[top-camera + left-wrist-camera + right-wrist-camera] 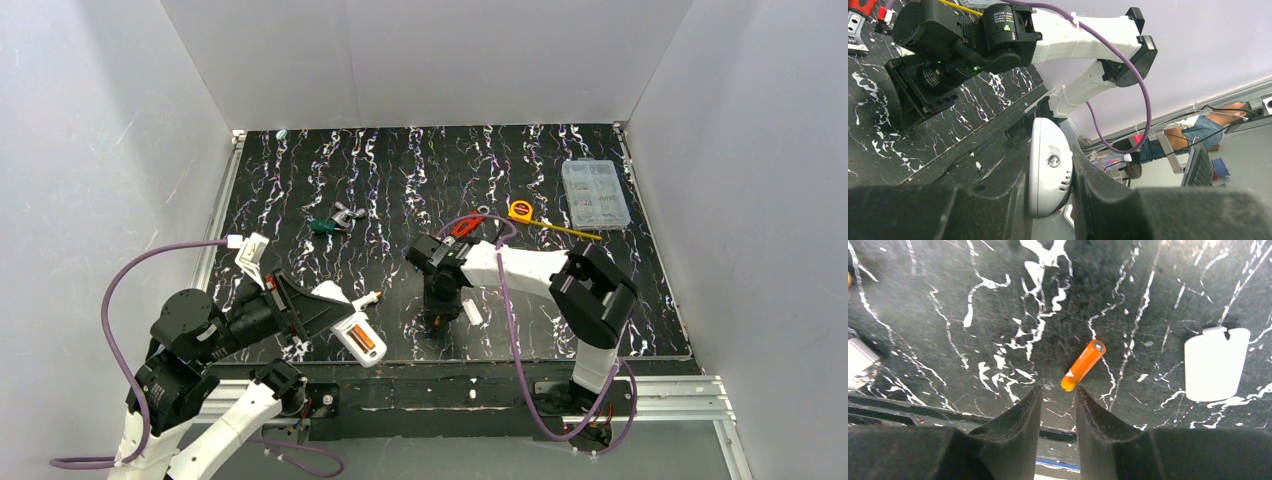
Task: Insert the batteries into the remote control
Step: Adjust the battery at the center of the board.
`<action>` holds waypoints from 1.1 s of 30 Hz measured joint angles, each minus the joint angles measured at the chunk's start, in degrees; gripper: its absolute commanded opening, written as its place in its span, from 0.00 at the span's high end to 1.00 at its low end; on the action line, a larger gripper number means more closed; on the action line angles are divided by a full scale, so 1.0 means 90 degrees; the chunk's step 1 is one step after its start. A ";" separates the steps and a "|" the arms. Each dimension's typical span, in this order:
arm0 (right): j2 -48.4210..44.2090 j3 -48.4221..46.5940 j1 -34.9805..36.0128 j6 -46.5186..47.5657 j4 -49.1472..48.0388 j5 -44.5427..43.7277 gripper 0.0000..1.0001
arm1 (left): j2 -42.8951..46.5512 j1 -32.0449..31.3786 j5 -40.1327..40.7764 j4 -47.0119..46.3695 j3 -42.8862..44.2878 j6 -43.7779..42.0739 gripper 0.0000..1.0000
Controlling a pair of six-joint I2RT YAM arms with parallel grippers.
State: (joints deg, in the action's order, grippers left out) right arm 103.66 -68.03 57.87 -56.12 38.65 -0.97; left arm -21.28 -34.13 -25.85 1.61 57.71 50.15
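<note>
One battery (1083, 365) lies just past right gripper (1058, 392), slightly right of the gap; fingers (1018, 425) part-open, empty; left gripper (1050, 155) clamped on remote (1049, 185).

Black, white-veined tabletop (330, 170) enclosed by white walls (430, 60). Far right: clear compartment box (595, 193). Just beside it: yellow tape measure (520, 210), blade drawn out. Centre: red-handled wrench (465, 225), near the tape measure. Left of centre: green-handled tool (325, 226). Near edge: small white cover piece (1216, 364), lying flat.
</note>
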 measured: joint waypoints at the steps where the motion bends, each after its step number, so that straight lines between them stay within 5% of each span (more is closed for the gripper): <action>1: 0.0012 -0.0053 0.0000 0.0012 0.0002 -0.0010 0.63 | 0.0000 0.0000 0.0002 0.0000 0.0000 0.0000 1.00; 19: 0.0092 -0.0381 0.0000 0.0619 -0.0505 0.0041 0.65 | 0.0002 0.0000 0.0100 0.0053 0.0000 -0.0005 1.00; 26: -0.1171 -0.0158 -0.0002 0.3298 -0.1197 0.0512 0.63 | 0.0002 0.0000 0.0114 0.0056 0.0000 -0.0005 0.97; 33: -0.2812 0.2072 -0.0138 0.6494 -0.3201 0.0714 0.61 | 0.0015 0.0000 0.0153 0.0114 0.0002 -0.0017 0.93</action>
State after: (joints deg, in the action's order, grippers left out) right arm 78.35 -49.39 56.62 2.33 9.85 5.45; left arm -21.15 -34.13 -24.47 2.63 57.74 50.00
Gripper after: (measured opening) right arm 0.388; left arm 0.251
